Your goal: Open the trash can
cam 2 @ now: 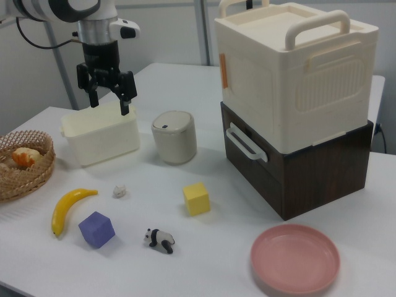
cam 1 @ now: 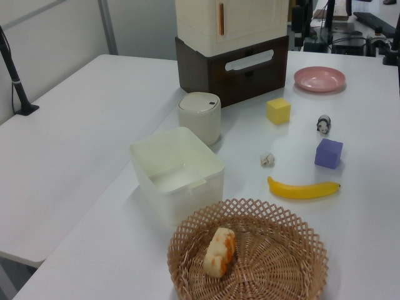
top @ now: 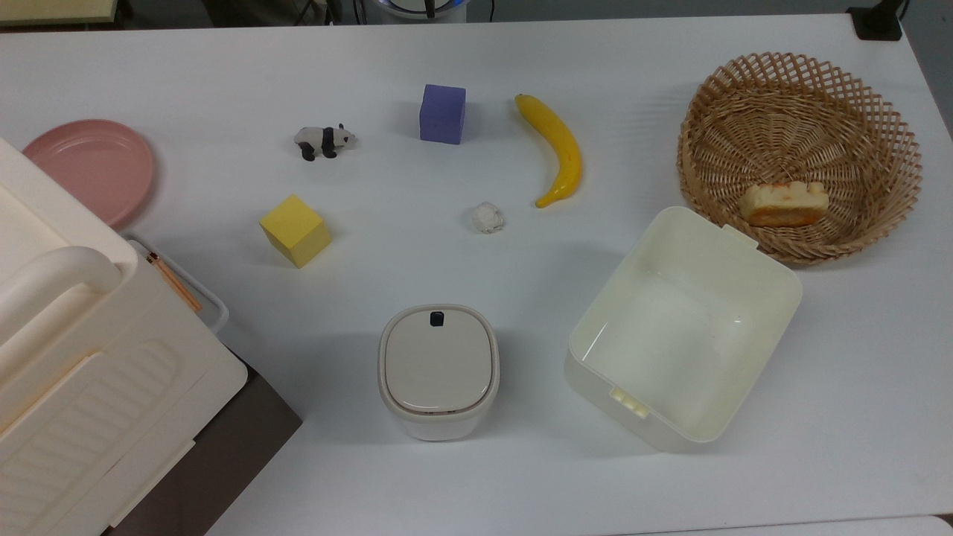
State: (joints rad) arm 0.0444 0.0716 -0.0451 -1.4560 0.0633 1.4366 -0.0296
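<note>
Step in hand, by judgement: approach, no contact made. In the right view the gripper (cam 2: pixel 109 99) hangs high with jaws spread and empty. Below the jaws stands the lidless cream tub (cam 2: pixel 101 132); to their lower right, well apart, stands the trash can (cam 2: pixel 174 137), lid shut, black push button (cam 2: pixel 164 127) up. Next move calls for travel rightward and down onto that button. The white table (cam 2: pixel 241 210) is level and cluttered; grey partition walls stand behind.
</note>
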